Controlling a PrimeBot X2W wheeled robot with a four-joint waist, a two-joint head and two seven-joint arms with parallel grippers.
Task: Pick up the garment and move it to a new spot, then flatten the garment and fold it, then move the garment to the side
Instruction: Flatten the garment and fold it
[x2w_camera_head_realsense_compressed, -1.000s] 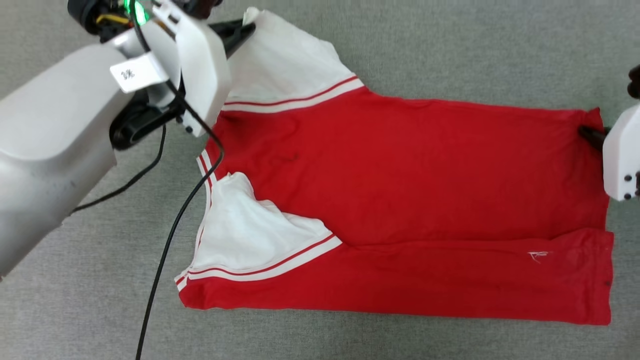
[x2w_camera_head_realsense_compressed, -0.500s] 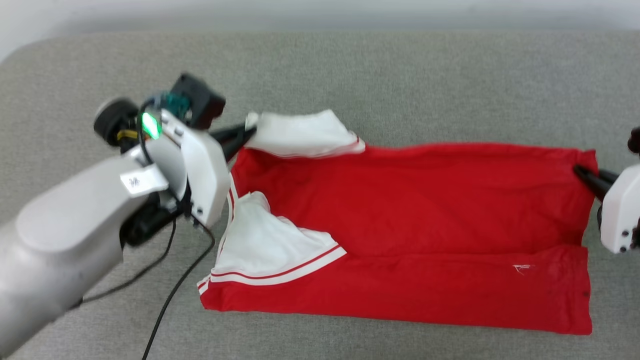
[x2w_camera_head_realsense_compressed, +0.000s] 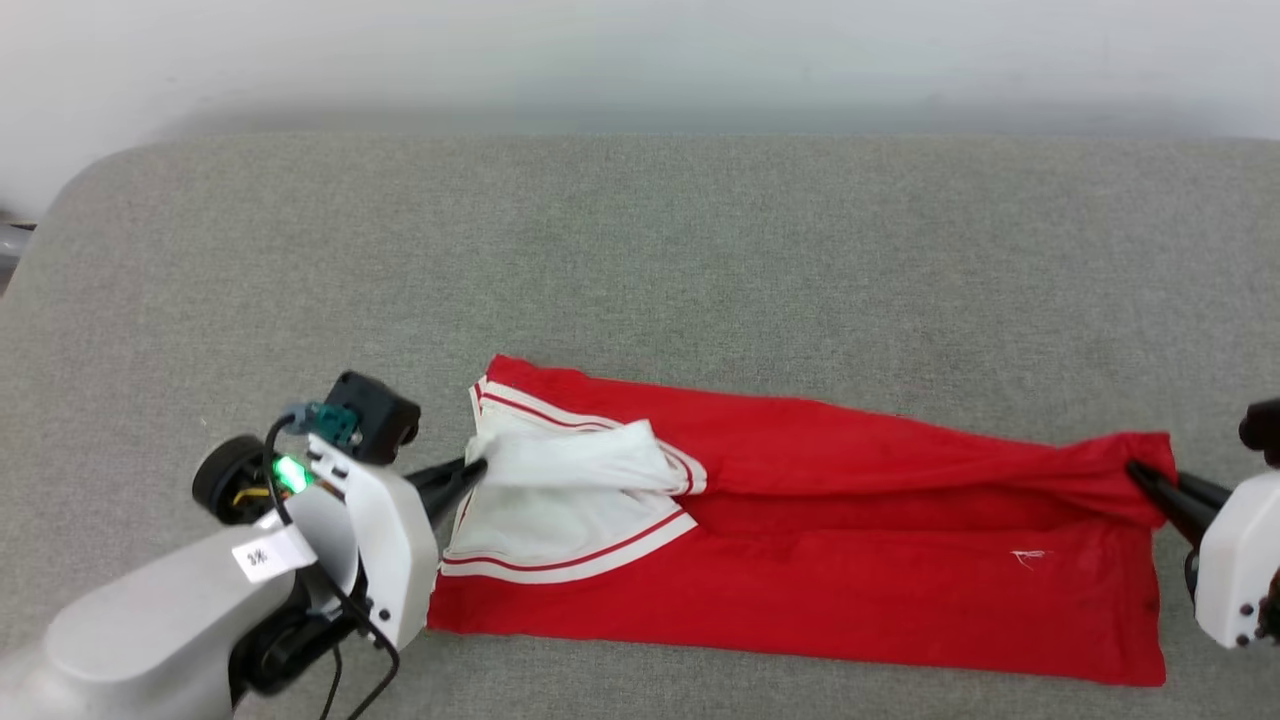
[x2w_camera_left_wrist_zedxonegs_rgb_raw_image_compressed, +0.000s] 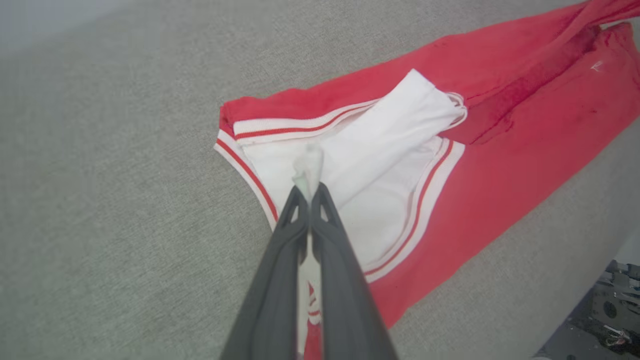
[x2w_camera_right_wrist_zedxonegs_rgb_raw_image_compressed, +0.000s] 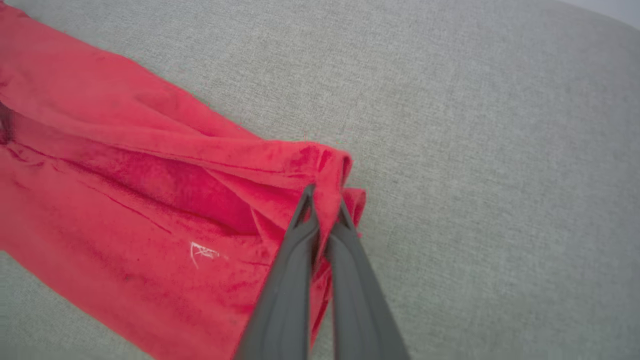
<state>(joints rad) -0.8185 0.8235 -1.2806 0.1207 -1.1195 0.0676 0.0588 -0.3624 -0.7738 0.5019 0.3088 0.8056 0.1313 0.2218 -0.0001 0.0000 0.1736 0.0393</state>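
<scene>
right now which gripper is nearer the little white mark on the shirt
Right. The right gripper pinches the garment corner near the white mark; the left gripper holds the far sleeve.

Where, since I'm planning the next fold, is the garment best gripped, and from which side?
Take the garment at its two short ends: the white sleeve tip at the robot's left, the bunched hem corner at its right, coming in low from outside each end. It lies as a long strip, and the fabric there probably stands up enough to pinch.
</scene>
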